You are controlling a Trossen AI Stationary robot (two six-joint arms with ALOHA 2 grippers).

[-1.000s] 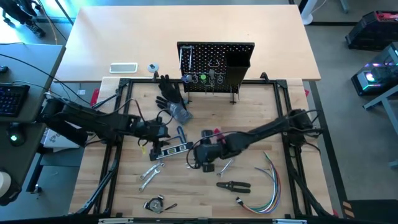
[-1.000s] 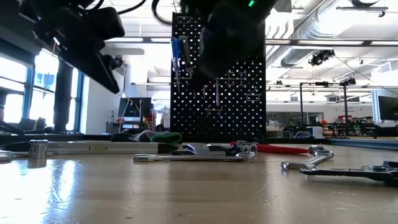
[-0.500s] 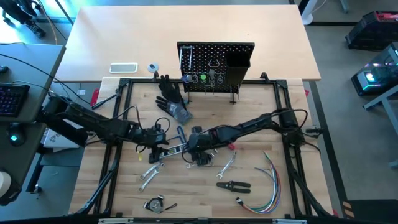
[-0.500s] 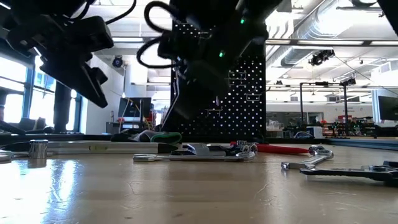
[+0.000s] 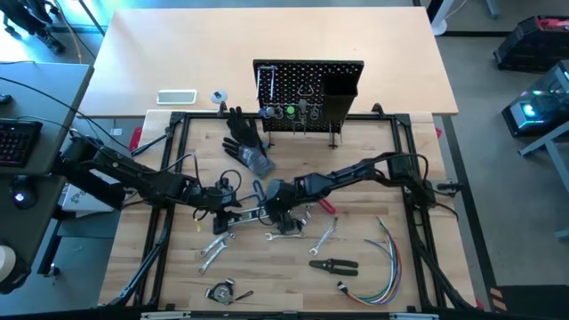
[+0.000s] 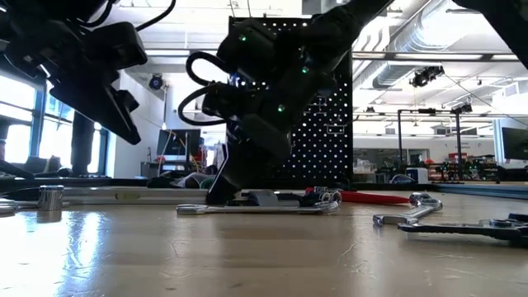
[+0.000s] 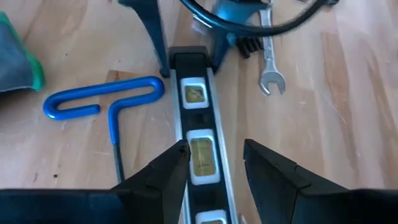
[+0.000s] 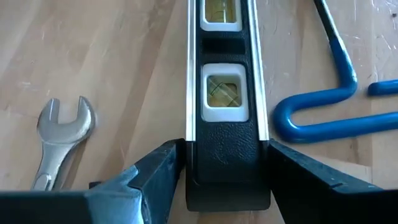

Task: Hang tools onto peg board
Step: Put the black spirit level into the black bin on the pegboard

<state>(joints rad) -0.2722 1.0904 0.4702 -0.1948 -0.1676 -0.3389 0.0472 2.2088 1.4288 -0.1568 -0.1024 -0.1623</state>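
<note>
level (image 5: 246, 213) lies flat on the counter (image 5: 178, 267), in front of the peg board (image 5: 307, 93) and well apart from it. right end effector (image 8: 217, 171) is down at one end of the level, fingers (image 8: 152, 177) spread wide, one on each side of the black body, just beside its edges; a firm grip cannot be told. left end effector (image 7: 214, 165) sits over the other end, fingers part open, astride the level without clamping it. blue hex key (image 7: 102, 106) lies just beside the level. a silver wrench (image 8: 59, 134) lies on its other side.
</note>
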